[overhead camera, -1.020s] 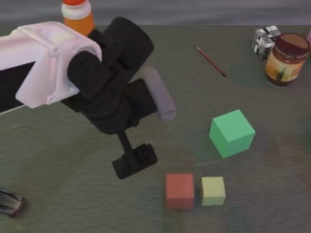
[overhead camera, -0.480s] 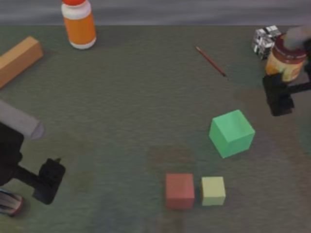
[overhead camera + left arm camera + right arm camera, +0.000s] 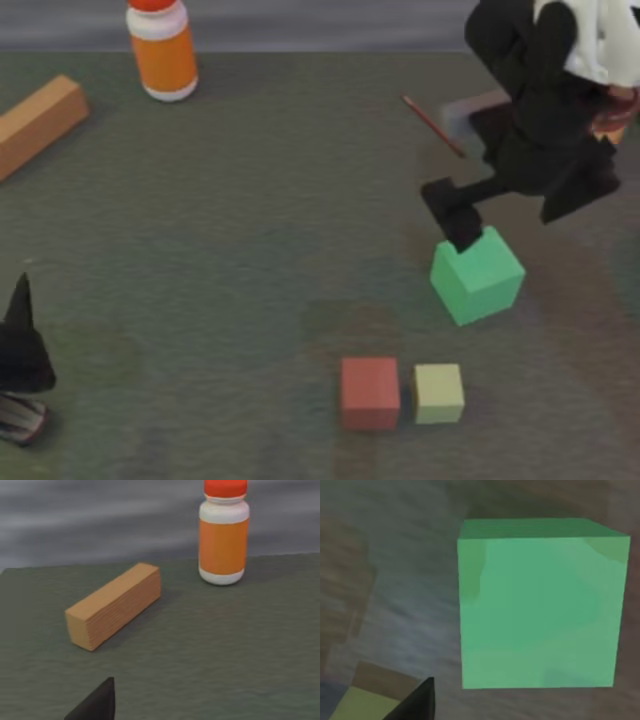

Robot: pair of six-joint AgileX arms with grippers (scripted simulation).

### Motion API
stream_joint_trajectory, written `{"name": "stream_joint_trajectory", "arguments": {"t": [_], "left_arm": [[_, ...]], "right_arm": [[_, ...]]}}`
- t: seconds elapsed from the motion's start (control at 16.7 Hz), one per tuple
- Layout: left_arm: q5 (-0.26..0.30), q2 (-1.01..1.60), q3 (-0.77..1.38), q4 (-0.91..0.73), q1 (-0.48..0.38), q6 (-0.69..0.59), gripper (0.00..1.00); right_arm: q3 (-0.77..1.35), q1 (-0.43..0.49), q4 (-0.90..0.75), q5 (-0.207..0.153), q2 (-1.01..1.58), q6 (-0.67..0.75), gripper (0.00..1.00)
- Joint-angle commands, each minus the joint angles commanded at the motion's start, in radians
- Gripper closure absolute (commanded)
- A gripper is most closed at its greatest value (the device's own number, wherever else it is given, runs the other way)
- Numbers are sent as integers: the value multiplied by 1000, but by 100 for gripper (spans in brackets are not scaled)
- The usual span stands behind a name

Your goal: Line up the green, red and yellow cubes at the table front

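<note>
You hung the right end effector (image 3: 462, 222) over the green cube (image 3: 478, 275), grasp pending; finger opening cannot be told.

The right arm (image 3: 545, 110) covered most of a jar (image 3: 620, 115) at the table's back right, and only a small piece of it showed. The right gripper (image 3: 462, 222) overlapped the back edge of the green cube (image 3: 480, 280). In the right wrist view the yellow cube (image 3: 367, 705) was cut by the picture's edge. The left gripper (image 3: 20, 345) was half outside the top view, and a dark striped object (image 3: 20, 420), perhaps a small toy, was also cut there.
</note>
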Motion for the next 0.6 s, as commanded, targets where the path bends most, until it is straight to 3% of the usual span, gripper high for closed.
{"name": "stream_joint_trajectory", "arguments": {"t": [0.24,0.6], "left_arm": [[1,-115,-56,94,49,-42,0],[1,-118,-57,97,51,-43,0]], "right_arm": [[95,23,-55,0,104,3,0],[92,18,-51,0,106,2,0]]}}
